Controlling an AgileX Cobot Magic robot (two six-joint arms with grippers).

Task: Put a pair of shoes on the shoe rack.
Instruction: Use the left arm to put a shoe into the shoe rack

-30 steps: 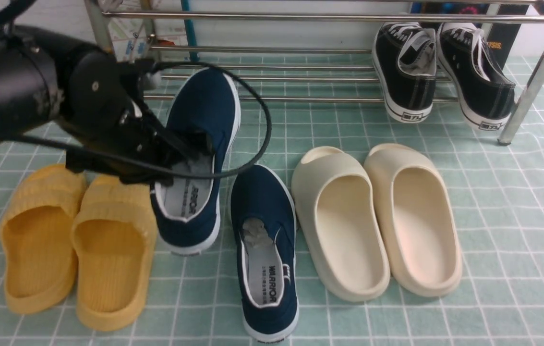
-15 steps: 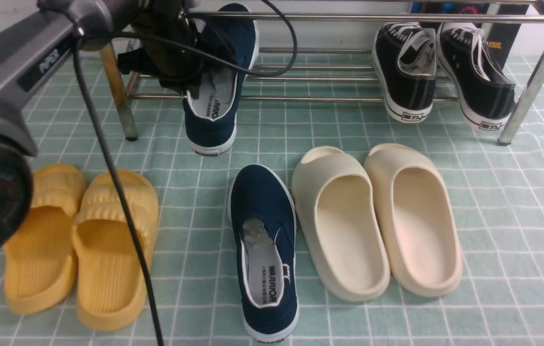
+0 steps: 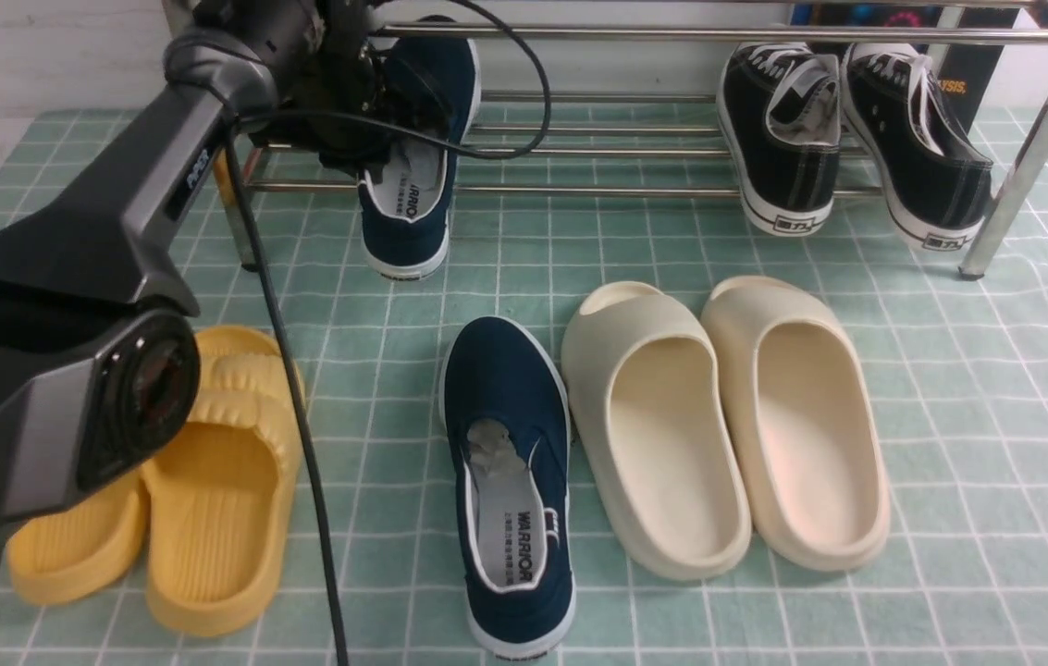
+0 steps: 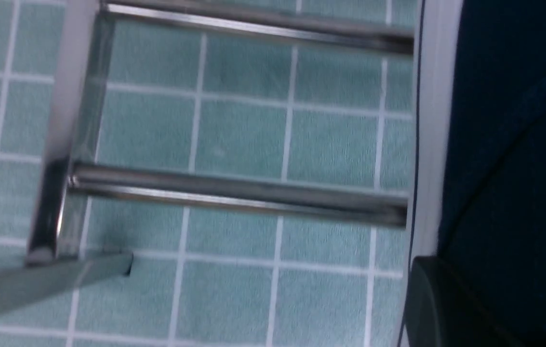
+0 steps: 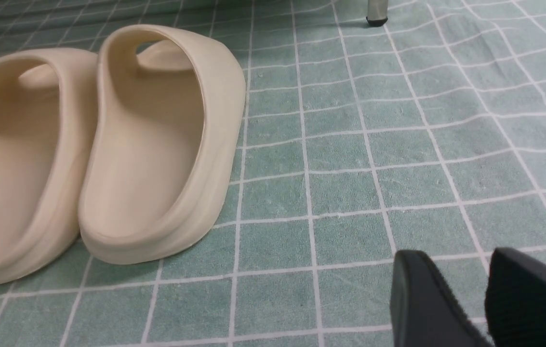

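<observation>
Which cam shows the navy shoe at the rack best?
Front view: the navy shoe shows nearly whole, toe over the shoe rack bars. Left wrist: only blurred sole edge and upper, close up. Right wrist: none.

shoe (image 3: 413, 213) over rack (image 3: 634, 35); mate (image 3: 507, 407) on floor (image 3: 995, 416)

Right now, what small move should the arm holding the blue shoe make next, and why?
Probably push the held navy shoe deeper onto the shoe rack: the left end effector grips it tilted, heel overhanging the front bar.

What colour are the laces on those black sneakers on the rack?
White laces on the black canvas sneakers; clearest in the front view.
</observation>
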